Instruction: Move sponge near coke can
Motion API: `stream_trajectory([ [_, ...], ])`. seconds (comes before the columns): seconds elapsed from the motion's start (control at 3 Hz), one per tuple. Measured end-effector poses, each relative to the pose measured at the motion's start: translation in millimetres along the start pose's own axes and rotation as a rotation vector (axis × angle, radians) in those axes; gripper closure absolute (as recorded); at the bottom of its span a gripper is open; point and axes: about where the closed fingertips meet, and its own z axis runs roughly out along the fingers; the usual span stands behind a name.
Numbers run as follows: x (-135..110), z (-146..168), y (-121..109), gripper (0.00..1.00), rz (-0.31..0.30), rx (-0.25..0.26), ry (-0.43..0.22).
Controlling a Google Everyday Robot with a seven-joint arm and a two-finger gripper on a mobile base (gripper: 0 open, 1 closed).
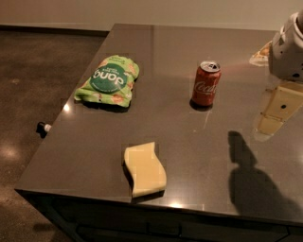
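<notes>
Polished floor (28, 71) is flanking a glossy dark table (85, 156): a green snack bag (110, 80) is lying left, the sponge (145, 169) is resting near the front edge, the coke can (206, 83) is standing upright farther back, and the gripper (288, 52) is hovering far right, open and empty.

place: break-room or kitchenette, most likely. evidence: dark glossy counter (85, 142) with cabinet fronts (142, 228) below; polished concrete floor (28, 90); pale wall (189, 9), dark baseboard (47, 29); snack bag (109, 80), can (206, 83) and sponge (145, 169) on the counter. gripper (288, 52): far right edge, raised above the counter, well apart from the can.
</notes>
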Motion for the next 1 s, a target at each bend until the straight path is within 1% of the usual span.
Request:
stream_trajectory([
  [0.33,0.0,0.0,0.0,0.00,0.000,0.000,0.000],
  [0.67,-3.4,19.4,11.4,0.00,0.008,-0.050,-0.059],
  [1.0,-11.1,37.2,28.1,0.00,0.015,-0.103,-0.141],
])
